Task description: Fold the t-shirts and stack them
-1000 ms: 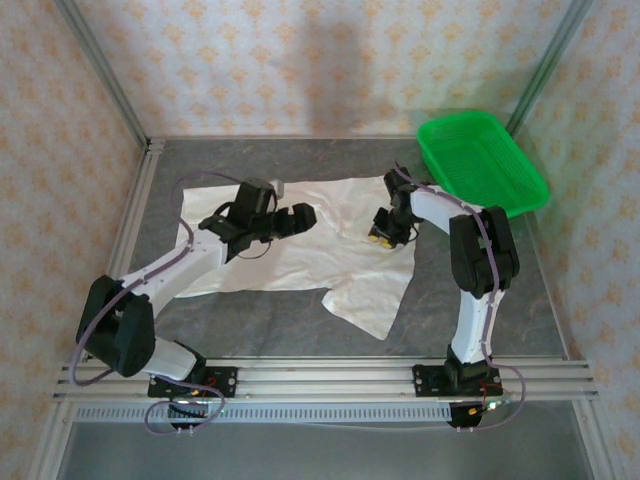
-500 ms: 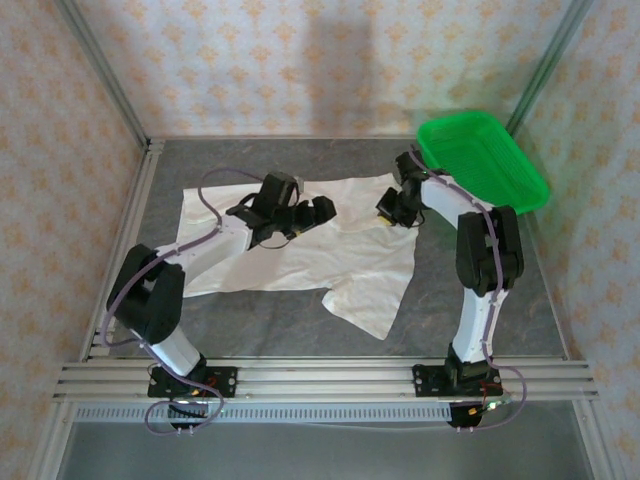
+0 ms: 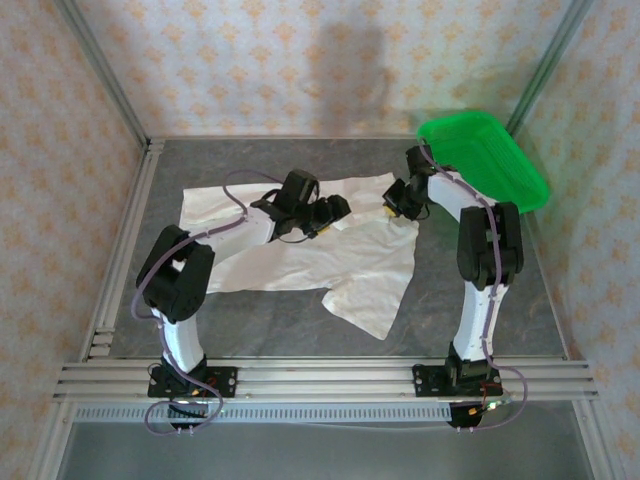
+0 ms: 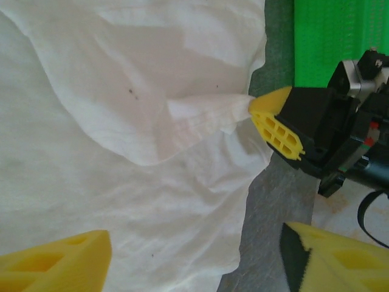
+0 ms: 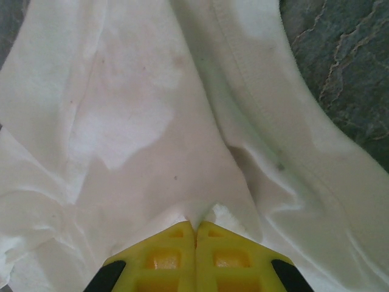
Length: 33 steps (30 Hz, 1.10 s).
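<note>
1. Toward the far-right corner of the desk (image 3: 520, 300), the right end effector (image 3: 393, 207) is pinching a small tuck of the t-shirt (image 3: 290, 255). Its fingers are closed flat on the cloth, and the right wrist view is showing the fabric bunching at the tips.
2. T-shirt is lying spread across mid-desk, biased to the far side, with one flap trailing toward the near edge. No fold is made yet, by my read.
3. Left end effector (image 3: 335, 212) is hovering over the shirt's middle, fingers wide and holding nothing, pointing at the right one's pinch. It's probably lining up a second grab on the same edge so both can lift together.
4. Pinching at the edge is giving a clean line to drag or flip over.
5. Room: green basket (image 3: 485, 165) is sitting just beside the right arm at the far-right corner, so swinging that way is looking tight. Bare desk is showing along the near and right edges. The shirt's far-left corner is lying near the left edge.
6. Both end effectors are working close together, so I'm flagging collision risk.
</note>
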Motion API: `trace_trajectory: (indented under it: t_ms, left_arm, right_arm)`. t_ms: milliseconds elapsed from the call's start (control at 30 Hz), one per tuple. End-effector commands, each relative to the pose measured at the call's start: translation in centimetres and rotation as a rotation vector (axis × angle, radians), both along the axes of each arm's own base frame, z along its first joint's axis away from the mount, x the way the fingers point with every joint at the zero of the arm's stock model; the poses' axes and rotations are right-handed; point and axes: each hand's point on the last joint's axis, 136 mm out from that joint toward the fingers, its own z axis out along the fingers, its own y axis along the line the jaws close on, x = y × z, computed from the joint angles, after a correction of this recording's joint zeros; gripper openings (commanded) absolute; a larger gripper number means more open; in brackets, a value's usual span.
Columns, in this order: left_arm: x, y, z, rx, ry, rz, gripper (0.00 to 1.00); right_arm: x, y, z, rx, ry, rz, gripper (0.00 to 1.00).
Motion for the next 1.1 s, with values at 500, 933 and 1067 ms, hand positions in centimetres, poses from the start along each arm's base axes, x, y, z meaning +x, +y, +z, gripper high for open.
trace_trajectory:
  t_ms: [500,933,1067]
  left_arm:
    - [2.8,-1.3,-4.9,0.075,-0.011,0.013,0.51]
    - [3.4,-1.5,-6.1,0.157,0.015,-0.025,0.42]
    - [2.9,-0.9,-6.6,0.216,0.036,-0.037,0.41]
  right_arm:
    - [0.7,-1.6,-1.3,0.004,0.03,-0.034,0.0]
    - [0.6,-1.5,-1.8,0.009,0.039,-0.032,0.0]
    - [0.7,-1.4,-1.7,0.012,0.038,-0.031,0.0]
